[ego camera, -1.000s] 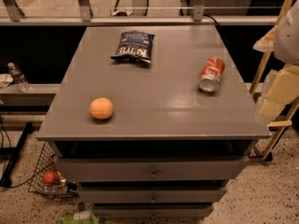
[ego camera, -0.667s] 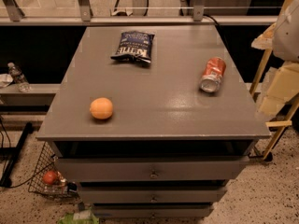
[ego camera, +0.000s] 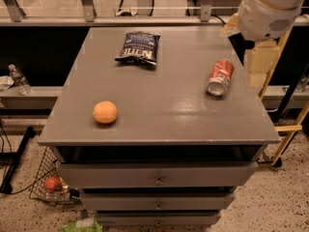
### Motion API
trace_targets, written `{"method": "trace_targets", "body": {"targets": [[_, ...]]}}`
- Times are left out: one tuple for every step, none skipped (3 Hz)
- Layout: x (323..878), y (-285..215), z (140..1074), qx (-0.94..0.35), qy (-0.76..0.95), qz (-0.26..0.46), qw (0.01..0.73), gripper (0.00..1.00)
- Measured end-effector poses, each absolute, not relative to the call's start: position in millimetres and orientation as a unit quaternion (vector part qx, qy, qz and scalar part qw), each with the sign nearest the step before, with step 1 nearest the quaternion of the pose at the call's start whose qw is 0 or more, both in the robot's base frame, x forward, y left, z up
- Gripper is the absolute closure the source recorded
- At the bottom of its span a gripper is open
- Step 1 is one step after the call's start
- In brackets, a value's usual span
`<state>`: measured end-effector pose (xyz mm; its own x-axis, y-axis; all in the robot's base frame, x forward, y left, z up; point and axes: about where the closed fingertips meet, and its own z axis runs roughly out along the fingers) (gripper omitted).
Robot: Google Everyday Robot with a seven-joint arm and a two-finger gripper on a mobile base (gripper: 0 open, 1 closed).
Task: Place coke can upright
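Observation:
The coke can (ego camera: 220, 76) is red with a silver end and lies on its side near the right edge of the grey table top (ego camera: 169, 105), its silver end facing the front. My gripper (ego camera: 257, 66) hangs below the white arm (ego camera: 265, 8) at the upper right. It is just beyond the table's right edge, to the right of the can and apart from it.
A dark blue chip bag (ego camera: 138, 47) lies at the back middle of the table. An orange fruit (ego camera: 105, 112) sits at the front left. Drawers (ego camera: 157, 178) are below the top. A wire basket (ego camera: 50, 185) and a plastic bottle (ego camera: 19, 79) are at the left.
The arm has moved left and further into view, closer to the table's right edge. The can, the bag and the orange have not moved.

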<state>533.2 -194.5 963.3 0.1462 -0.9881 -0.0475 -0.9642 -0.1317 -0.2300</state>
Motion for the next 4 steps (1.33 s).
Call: {"method": "trace_targets", "body": {"targets": [[550,-185,965,-0.782,0.609,-0.07,0.113,0.0],[557,-182,965,-0.781,0.609,-0.075,0.12,0.0],[568,-184,962,-0.795,0.586,-0.083,0.134,0.0],[596,-200,951,-0.83,0.53,-0.123,0.124,0.0]]}}
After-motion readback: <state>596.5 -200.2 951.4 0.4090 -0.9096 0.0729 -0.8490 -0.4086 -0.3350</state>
